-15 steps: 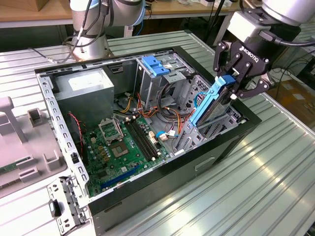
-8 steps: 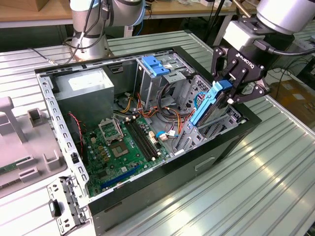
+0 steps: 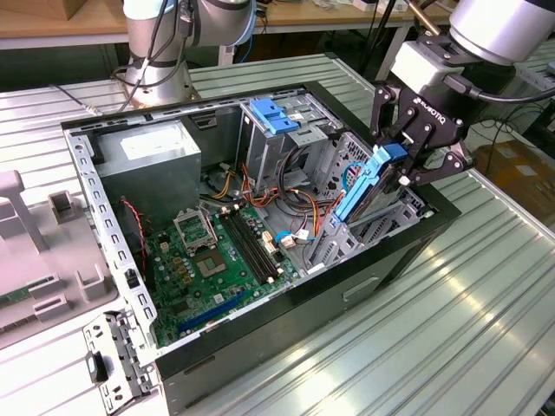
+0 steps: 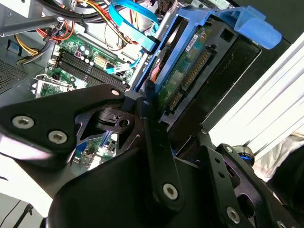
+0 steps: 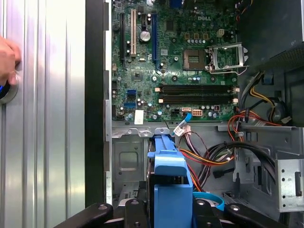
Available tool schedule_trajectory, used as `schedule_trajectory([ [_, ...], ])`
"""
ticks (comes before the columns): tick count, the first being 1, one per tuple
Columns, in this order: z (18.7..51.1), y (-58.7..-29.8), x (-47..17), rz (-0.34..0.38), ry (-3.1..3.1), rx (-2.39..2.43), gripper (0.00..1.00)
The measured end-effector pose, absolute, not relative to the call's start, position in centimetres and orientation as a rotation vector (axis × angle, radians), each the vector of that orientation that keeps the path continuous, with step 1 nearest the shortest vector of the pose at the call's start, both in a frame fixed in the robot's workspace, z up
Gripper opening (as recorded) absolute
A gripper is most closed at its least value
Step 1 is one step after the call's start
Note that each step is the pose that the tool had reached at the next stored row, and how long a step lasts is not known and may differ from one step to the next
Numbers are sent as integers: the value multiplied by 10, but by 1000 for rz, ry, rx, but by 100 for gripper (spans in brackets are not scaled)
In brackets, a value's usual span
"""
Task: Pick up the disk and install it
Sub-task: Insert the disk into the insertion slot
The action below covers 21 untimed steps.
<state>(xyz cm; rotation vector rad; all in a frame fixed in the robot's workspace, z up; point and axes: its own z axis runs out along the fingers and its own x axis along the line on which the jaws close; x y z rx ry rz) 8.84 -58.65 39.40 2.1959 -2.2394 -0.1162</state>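
Arm (image 3: 499, 26) comes in from the exterior view's upper right. Its wrist is bent down twd the open PC case (image 3: 286, 334) on the ribbed metal worktop (image 3: 486, 329). Tool (image 3: 401, 160) points down & inward over the case corner on the exterior view's right, clamped on the disk (image 3: 364, 186). In the first wrist view, black fingers (image 5: 135, 209) sit either side of the blue rail.

Disk is off the worktop & tilted, w/ its blue tab (image 4: 251, 26) up by the tool. Its lower end is down at the metal drive cage (image 3: 347, 243), beside the motherboard (image 3: 208, 260). Can't tell if it's seated. In the second wrist view the disk's connector edge faces the cam.

A person's hand (image 5: 7, 59) rests on the worktop outside the case wall.
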Motion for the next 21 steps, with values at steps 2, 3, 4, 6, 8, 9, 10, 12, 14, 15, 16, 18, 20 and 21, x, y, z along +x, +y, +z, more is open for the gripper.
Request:
schedule_trajectory([
  [2, 394, -587, 88, -116, -2239, 2196, 37],
  [3, 394, -587, 88, -116, -2239, 2196, 44],
  [4, 394, -586, 88, -116, -2239, 2196, 44],
  [6, 394, -587, 88, -116, -2239, 2196, 44],
  [8, 394, -587, 88, -116, -2239, 2196, 43],
  [9, 394, -587, 88, -116, -2239, 2196, 36],
  [10, 394, -587, 88, -117, -2240, 2196, 29],
  [12, 394, -587, 88, -117, -2240, 2196, 18],
  [14, 394, -587, 88, -117, -2240, 2196, 11],
  [15, 394, -587, 88, -117, -2240, 2196, 11],
  [16, 394, -587, 88, -117, -2240, 2196, 11],
  [18, 394, -587, 88, -117, -2240, 2196, 11],
  [20, 394, -587, 88, -117, -2240, 2196, 11],
  [21, 394, -587, 88, -117, -2240, 2196, 11],
])
